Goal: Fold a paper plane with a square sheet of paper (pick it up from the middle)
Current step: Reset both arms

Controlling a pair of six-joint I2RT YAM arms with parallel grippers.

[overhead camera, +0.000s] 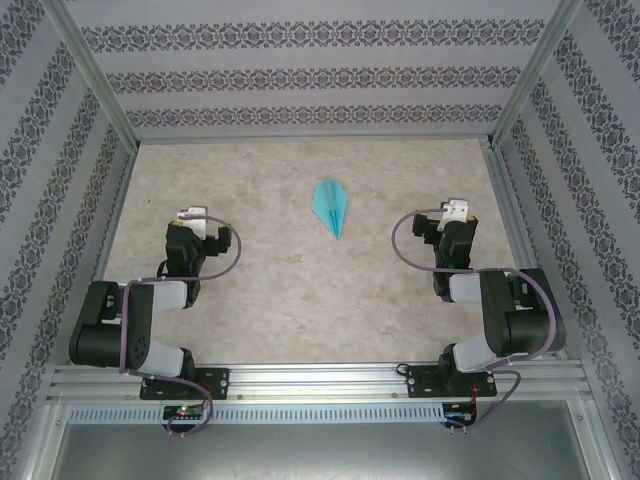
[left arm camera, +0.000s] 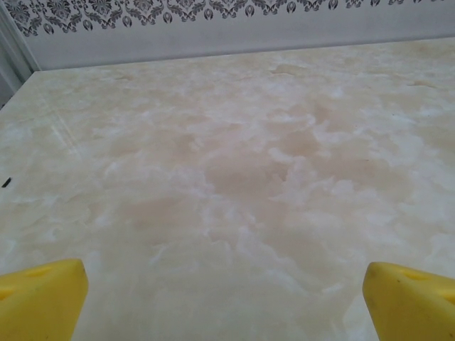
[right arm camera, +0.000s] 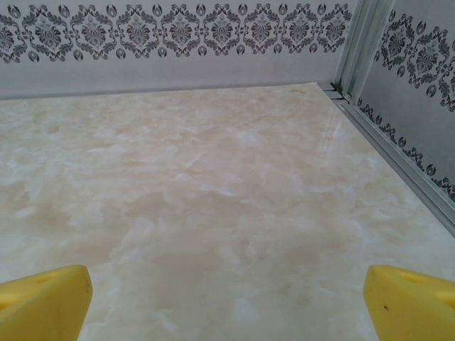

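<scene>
The left pincer (left arm camera: 226, 304) stands spread wide, its yellow fingertips (left arm camera: 41, 300) far apart with nothing but bare marbled tabletop (left arm camera: 234, 177) between them. The right pincer (right arm camera: 227, 304) is spread just as wide and grips nothing. The paper plane (overhead camera: 331, 206), a slim light-blue dart, lies flat on the tabletop between the two pincers, well apart from both, its sharp tip pointing toward the near edge.

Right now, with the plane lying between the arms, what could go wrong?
The plane lies loose on the table, held by nothing; a passing arm or a draught could slide it. It lies flat and thin, so if the left gripper or right gripper, both open, came down for it, they might crush its nose or wings.
</scene>
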